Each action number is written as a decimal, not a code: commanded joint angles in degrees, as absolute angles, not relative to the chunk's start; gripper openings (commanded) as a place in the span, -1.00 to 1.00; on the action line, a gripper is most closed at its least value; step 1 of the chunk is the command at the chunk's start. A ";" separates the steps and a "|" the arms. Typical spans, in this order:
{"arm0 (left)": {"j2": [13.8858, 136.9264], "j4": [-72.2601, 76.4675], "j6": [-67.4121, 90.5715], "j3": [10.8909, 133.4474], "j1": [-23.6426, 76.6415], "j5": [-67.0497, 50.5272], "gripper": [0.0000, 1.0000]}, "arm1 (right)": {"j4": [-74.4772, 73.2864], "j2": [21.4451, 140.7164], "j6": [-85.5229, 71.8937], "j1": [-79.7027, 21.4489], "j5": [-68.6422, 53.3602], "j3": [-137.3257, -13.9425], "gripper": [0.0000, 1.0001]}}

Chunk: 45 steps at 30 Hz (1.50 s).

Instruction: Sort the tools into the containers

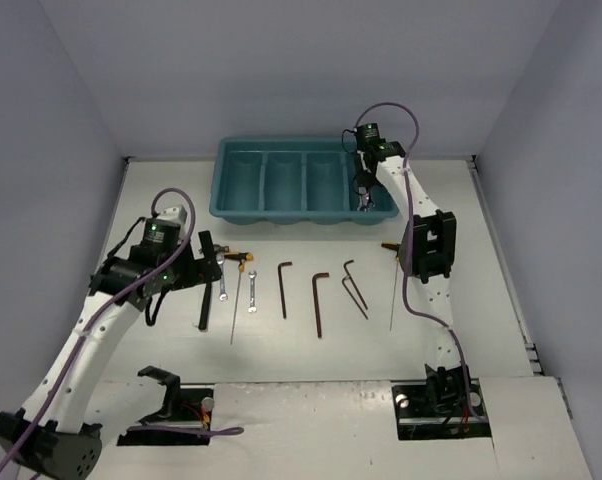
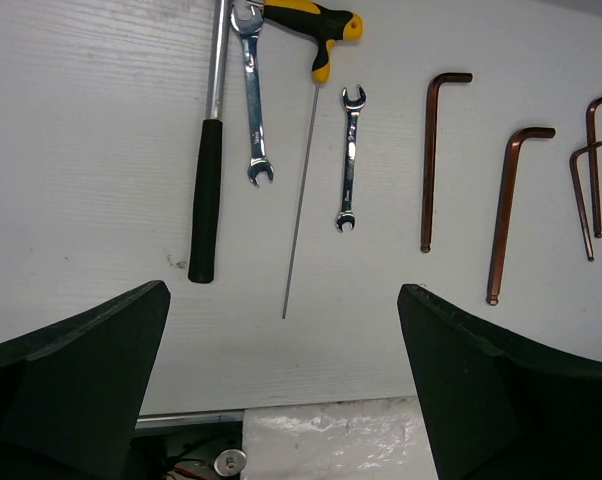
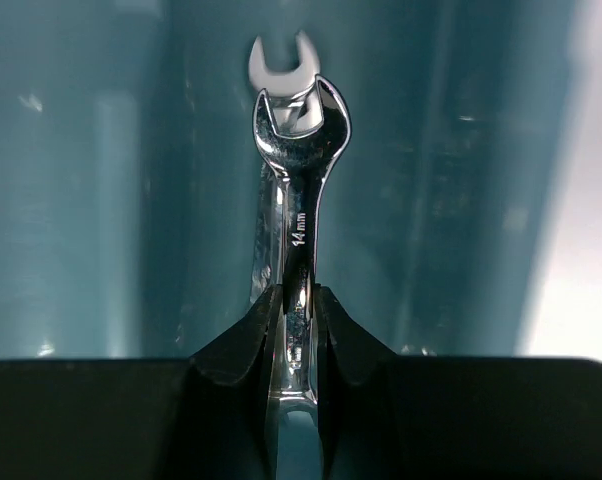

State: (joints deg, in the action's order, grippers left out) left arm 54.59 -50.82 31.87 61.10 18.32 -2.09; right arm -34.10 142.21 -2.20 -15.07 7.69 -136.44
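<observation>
My right gripper [image 1: 365,197] is shut on a silver 14 mm wrench [image 3: 301,150] and holds it down in the rightmost compartment of the teal tray [image 1: 243,178]; a second wrench head [image 3: 279,62] shows just behind it. In the right wrist view the gripper [image 3: 296,300] grips the wrench's shank. My left gripper [image 1: 193,268] is open and empty above the table, beside the black-handled hammer [image 2: 205,200]. Two wrenches [image 2: 253,100], a yellow-black T-handle driver [image 2: 311,20] and reddish-brown hex keys [image 2: 429,160] lie in a row ahead of the left gripper [image 2: 283,290].
A second T-handle driver [image 1: 392,290] lies by the right arm. The hex keys [image 1: 318,300] lie mid-table between the arms. The table's near edge and the arm bases [image 1: 171,400] are close in front of the tools. Grey walls enclose the table.
</observation>
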 commanded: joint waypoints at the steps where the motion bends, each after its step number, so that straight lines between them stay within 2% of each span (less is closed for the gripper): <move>1: 60.59 -45.38 36.95 61.82 22.33 0.59 0.95 | -29.68 142.12 1.38 -14.47 3.19 -140.98 -1.00; 6: 67.45 -40.86 39.71 62.00 27.95 4.65 0.95 | -28.62 144.44 0.39 -13.06 0.52 -140.88 -0.94; 11: 74.28 -38.27 39.93 62.63 30.43 7.26 0.94 | -28.06 143.15 0.59 -12.86 0.44 -141.33 -0.27; 13: 76.49 -36.75 39.62 62.22 30.41 7.02 0.94 | -28.04 141.14 0.54 -12.62 0.65 -140.83 -0.09; 16: 79.07 -35.72 39.09 62.40 30.50 6.31 0.89 | -28.04 137.11 0.52 -12.04 0.78 -138.59 0.05; 25: 84.55 -30.40 37.97 61.94 30.67 4.75 0.51 | -27.95 114.65 -3.43 -13.18 0.53 -119.27 0.07; 28: 87.83 -28.84 37.88 62.31 31.19 4.66 0.29 | -27.51 105.82 -4.45 -14.49 0.62 -106.85 0.07; 33: 91.65 -26.39 38.56 62.37 32.20 4.66 -0.15 | -25.86 92.99 -5.69 -17.20 0.44 -94.01 0.07; 40: 96.72 -25.66 39.62 62.58 33.22 5.00 -0.20 | -24.09 81.69 -8.33 -18.89 -2.16 -79.82 0.07; 45: 98.43 -25.66 40.90 61.28 33.40 5.75 -0.35 | -23.82 76.76 -9.75 -19.38 -2.81 -73.50 0.07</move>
